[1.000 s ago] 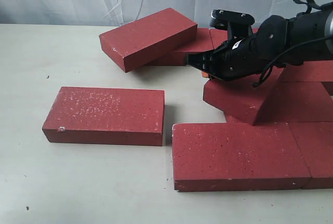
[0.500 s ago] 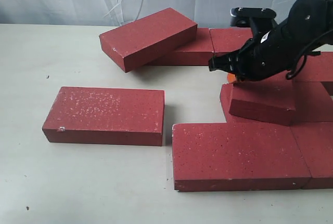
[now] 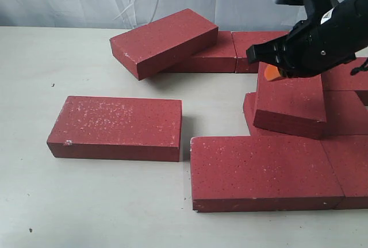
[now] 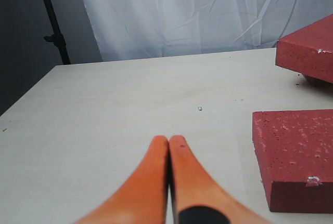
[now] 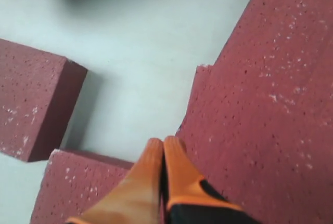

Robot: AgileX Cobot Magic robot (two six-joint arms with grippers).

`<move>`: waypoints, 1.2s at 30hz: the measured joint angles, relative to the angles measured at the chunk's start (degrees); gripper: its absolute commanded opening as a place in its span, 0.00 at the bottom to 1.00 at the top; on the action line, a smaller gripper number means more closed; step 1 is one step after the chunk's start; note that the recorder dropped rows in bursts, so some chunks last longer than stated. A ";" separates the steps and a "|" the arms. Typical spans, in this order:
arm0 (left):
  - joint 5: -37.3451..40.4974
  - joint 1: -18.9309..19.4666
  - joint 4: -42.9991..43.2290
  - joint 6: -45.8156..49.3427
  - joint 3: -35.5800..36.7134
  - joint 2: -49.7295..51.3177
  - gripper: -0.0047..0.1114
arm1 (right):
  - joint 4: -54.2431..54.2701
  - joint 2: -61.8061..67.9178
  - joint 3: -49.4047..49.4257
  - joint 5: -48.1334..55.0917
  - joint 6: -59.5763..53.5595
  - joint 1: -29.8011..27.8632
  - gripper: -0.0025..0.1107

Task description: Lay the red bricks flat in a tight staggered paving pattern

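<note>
- R hand (image 3: 270, 73): orange fingers pressed tog., nothing betw. them. Tips sit at the far-left corner of the tilted brick (image 3: 289, 103); can't tell if touching.
- Tilted brick: one of the red bricks, lying aslant on top of a flat brick (image 3: 248, 113), its near edge lower.
- Front brick (image 3: 261, 170): flat at the near side of the surface (image 3: 69, 64), butted against another brick (image 3: 352, 167) on its right.
- Lone brick (image 3: 118, 124): flat, left of the front brick, narrow gap betw. them.
- Leaning brick (image 3: 164, 39): at the back, propped on a flat back-row brick (image 3: 207, 58).
- L hand (image 4: 169, 142): fingers closed tog., empty, over bare surface, lone brick nearby. Not seen in ext. view.
</note>
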 measured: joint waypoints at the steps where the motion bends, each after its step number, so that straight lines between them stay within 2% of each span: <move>1: 0.00 0.00 0.00 0.00 0.00 0.00 0.04 | 0.00 -0.95 0.00 1.56 -0.09 0.00 0.02; 8: 0.00 0.00 0.00 0.00 0.00 0.00 0.04 | -0.50 -5.16 0.00 6.69 -0.34 2.59 0.02; 16: 0.00 0.00 0.00 0.00 0.00 0.00 0.04 | -0.50 -6.79 0.00 7.90 -0.42 10.49 0.02; 23: 0.00 0.00 0.00 0.00 0.00 0.00 0.04 | -0.27 -6.32 0.20 4.92 -0.42 16.45 0.02; 36: -0.45 0.00 0.00 0.00 0.00 0.00 0.04 | 0.10 -4.89 9.91 -4.65 -0.42 17.92 0.02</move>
